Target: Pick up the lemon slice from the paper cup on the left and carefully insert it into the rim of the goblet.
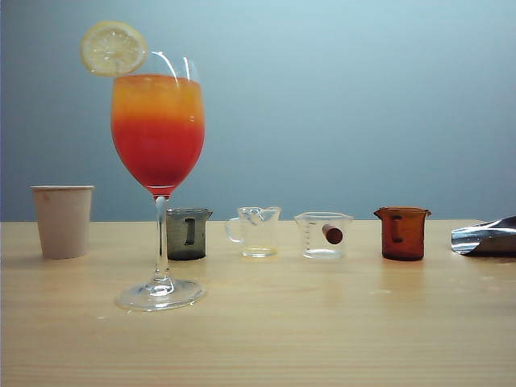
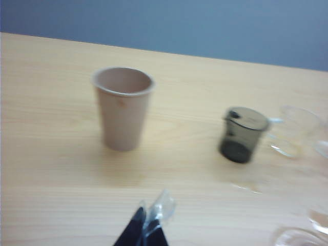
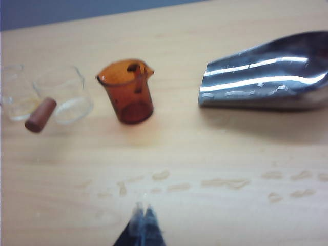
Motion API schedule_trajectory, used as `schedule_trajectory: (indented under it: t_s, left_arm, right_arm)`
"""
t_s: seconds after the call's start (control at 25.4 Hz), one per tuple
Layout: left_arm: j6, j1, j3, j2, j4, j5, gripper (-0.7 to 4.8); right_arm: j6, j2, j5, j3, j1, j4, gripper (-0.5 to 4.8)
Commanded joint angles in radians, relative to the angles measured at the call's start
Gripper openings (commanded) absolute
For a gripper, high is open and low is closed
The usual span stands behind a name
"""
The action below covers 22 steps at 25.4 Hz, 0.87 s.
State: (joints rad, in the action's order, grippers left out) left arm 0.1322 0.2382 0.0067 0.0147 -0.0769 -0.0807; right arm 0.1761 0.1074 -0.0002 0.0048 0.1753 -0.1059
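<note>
The lemon slice (image 1: 114, 48) sat on the goblet (image 1: 158, 133) rim; left gripper (image 2: 149, 225) and right gripper (image 3: 143, 218), both pressed together and empty, hung over the bench and should keep clear.

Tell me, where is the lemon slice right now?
In the exterior view the lemon slice sits on the rim of the goblet, on its left edge, high above the paper cup at the table's left.

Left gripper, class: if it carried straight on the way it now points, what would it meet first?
Most likely the paper cup, or the bare table short of it. The shut left gripper aims roughly that way above the wood, with nothing between. Depth is unclear, so it might pass beside the cup.
</note>
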Motion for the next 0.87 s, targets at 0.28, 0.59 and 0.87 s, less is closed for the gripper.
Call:
schedule_trajectory:
  t_s: [0.28,0.59,0.87]
  left_arm:
    - [0.006,-0.307,0.002,-0.013,-0.005,-0.032,-0.04]
    - [0.006,-0.188,0.003,-0.013,-0.005,-0.096,-0.04]
    - [0.006,-0.191,0.003,-0.013,-0.004,-0.096,-0.04]
  right_arm:
    - [0.000,-0.106,0.002,-0.004,-0.090,0.012,0.00]
    - [0.000,-0.106,-0.002,-0.004,-0.113,0.005,0.00]
    - [0.000,-0.106,0.001,-0.004,-0.137,0.005,0.00]
